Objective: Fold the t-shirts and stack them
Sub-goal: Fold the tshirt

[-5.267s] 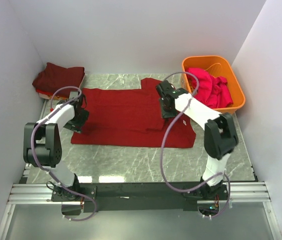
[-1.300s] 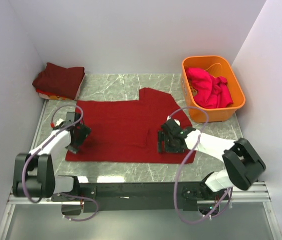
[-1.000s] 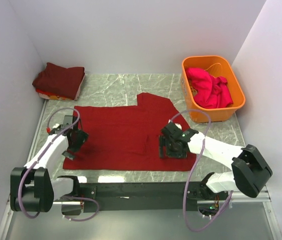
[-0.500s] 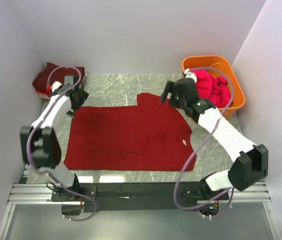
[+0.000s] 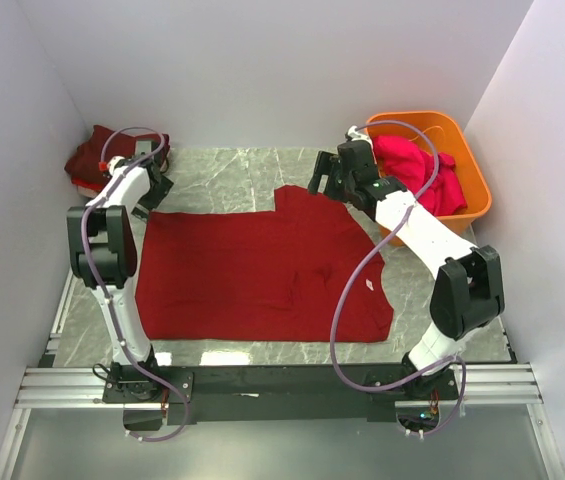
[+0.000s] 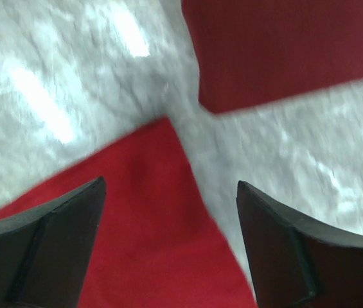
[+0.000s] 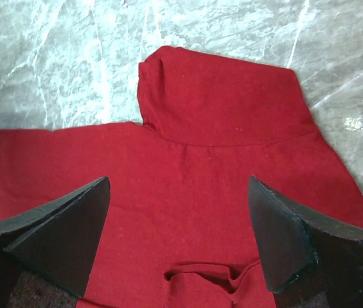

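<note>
The red t-shirt (image 5: 262,270) is lying flat and wide in the middle of the frame, with the left gripper (image 6: 168,186) and right gripper (image 7: 178,183) hanging open and empty over what seems its upper-left corner and its top sleeve.

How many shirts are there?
3: a red shirt spread on the table, a folded dark red one back left, a pink one in the orange tub. More may hide underneath.

left tool (image 6: 168,187): extended, jaws apart | right tool (image 7: 178,183): extended, jaws apart
</note>
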Robot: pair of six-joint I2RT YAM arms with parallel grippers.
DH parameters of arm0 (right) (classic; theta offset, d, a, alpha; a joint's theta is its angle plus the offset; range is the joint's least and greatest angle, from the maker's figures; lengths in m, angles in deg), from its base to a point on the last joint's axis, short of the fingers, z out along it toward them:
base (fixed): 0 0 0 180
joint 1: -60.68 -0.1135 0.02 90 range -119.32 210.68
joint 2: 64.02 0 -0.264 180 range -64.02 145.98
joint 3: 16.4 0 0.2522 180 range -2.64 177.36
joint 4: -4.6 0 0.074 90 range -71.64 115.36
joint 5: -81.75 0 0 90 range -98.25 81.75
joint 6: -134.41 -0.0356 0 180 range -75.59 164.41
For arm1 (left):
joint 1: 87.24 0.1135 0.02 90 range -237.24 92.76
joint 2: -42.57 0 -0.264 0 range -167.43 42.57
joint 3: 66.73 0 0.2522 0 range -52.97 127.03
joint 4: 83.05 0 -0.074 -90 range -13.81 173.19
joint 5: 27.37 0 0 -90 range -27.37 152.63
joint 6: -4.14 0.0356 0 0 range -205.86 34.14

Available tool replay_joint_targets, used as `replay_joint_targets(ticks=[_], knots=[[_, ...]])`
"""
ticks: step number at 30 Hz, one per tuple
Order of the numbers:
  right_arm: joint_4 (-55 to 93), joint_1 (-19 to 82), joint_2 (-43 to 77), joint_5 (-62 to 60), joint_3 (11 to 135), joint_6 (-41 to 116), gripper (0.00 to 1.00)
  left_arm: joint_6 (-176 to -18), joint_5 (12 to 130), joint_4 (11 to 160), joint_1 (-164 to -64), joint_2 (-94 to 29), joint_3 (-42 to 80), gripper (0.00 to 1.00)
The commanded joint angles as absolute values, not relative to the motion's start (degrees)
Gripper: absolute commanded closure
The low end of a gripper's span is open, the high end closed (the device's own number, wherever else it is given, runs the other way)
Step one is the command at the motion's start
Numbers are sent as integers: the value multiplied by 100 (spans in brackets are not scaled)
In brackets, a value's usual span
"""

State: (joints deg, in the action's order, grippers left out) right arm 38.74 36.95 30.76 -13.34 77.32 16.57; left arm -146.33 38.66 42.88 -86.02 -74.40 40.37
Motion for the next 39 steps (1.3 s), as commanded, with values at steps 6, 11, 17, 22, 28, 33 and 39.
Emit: replay_joint_targets(ticks=[6,11,17,22,28,33,39], knots=[[3708,3721,3116,-1203,7831,1839,7,-14721,3406,4074,-8469,-8021,4565,34],[3778,3747,3134,-1089,7761,1857,7,-14659,3397,3925,-8460,-8311,4784,43],[3796,3765,3090,-1230,7681,1892,7,-14650,3397,3775,-8469,-8505,4873,59],[3875,3826,3221,-1291,7848,1918,7,-14527,3608,3837,-8469,-8409,4495,99],[4042,3870,3915,-1379,8550,2199,7,-14326,3626,4328,-8478,-7838,3687,99],[4542,3879,5268,-1335,10052,2454,7,-14237,3643,4470,-8478,-7451,3519,99],[5524,3870,7157,-1081,12608,2876,9,-14123,3784,4619,-8478,-7327,3387,99]])
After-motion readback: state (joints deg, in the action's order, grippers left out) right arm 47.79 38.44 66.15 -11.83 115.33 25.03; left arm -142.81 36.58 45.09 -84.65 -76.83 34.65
